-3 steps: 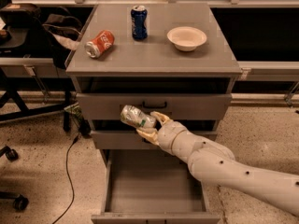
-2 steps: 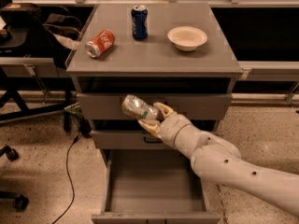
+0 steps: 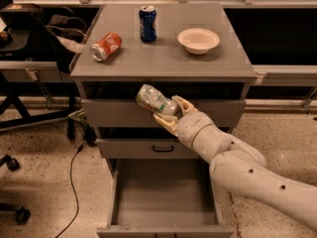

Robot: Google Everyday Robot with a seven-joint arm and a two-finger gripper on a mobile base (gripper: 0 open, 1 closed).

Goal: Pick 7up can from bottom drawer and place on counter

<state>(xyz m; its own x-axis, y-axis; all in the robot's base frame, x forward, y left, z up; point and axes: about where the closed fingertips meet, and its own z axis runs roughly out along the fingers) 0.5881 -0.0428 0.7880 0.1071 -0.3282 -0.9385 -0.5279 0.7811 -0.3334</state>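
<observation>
A pale silver 7up can [image 3: 155, 100] with green markings lies on its side in the air, in front of the top drawer face. My gripper [image 3: 170, 112] is shut on it, one finger above its right end and one below. The can hangs just below the front lip of the counter [image 3: 163, 58]. Beneath it the bottom drawer [image 3: 163, 197] stands pulled out, its grey floor bare. My white arm reaches in from the lower right.
On the counter are an orange can [image 3: 106, 46] lying on its side at the left, an upright dark blue can [image 3: 147, 24] at the back, and a pale bowl [image 3: 198, 40] to the right. A black office chair [image 3: 29, 38] and a floor cable [image 3: 72, 182] are at the left.
My gripper has lifted the 7up can a little, from the gap between the two upper drawers up to the top drawer's face. The things on the counter have not moved.
</observation>
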